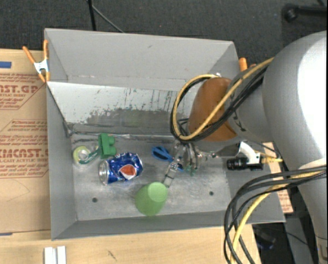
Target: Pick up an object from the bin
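Pre-grasp only: claw (174, 172) low in bin (114, 92), just far-right of green cup (151, 198), near crushed blue can (120, 168); can't tell if spread or pressed together; grab and lift pending.

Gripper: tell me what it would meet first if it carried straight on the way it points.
Probably the bin floor right beside the green cup: the gripper slants down toward it. Depth is unclear, so the cup's edge might come first.
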Robot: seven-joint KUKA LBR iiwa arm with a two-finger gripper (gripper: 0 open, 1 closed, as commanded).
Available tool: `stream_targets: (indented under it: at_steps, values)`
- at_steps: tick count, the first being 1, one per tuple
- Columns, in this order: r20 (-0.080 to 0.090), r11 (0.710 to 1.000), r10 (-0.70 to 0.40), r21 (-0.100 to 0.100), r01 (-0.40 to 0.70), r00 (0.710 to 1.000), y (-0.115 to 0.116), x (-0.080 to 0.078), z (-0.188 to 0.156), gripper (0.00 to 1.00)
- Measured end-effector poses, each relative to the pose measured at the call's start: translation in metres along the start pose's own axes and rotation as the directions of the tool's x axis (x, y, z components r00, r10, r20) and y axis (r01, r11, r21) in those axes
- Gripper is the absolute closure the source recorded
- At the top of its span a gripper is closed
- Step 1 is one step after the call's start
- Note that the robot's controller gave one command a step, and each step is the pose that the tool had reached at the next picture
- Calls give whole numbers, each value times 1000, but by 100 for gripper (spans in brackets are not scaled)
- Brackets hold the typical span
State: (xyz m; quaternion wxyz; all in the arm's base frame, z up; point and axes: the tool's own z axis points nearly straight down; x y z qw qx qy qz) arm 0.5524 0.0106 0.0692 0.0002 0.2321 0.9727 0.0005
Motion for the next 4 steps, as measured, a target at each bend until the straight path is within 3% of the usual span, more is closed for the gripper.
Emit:
stream_targets:
  at_steps: [1, 2, 4]
  values:
    - [1, 1000, -1, 1, 1, 1000, 0, 0, 0, 0]
    - [2, 1000, -1, 1, 1, 1000, 0, 0, 0, 100]
    - [5, 1000, -5, -3, 5, 1000, 3, -2, -101, 100]
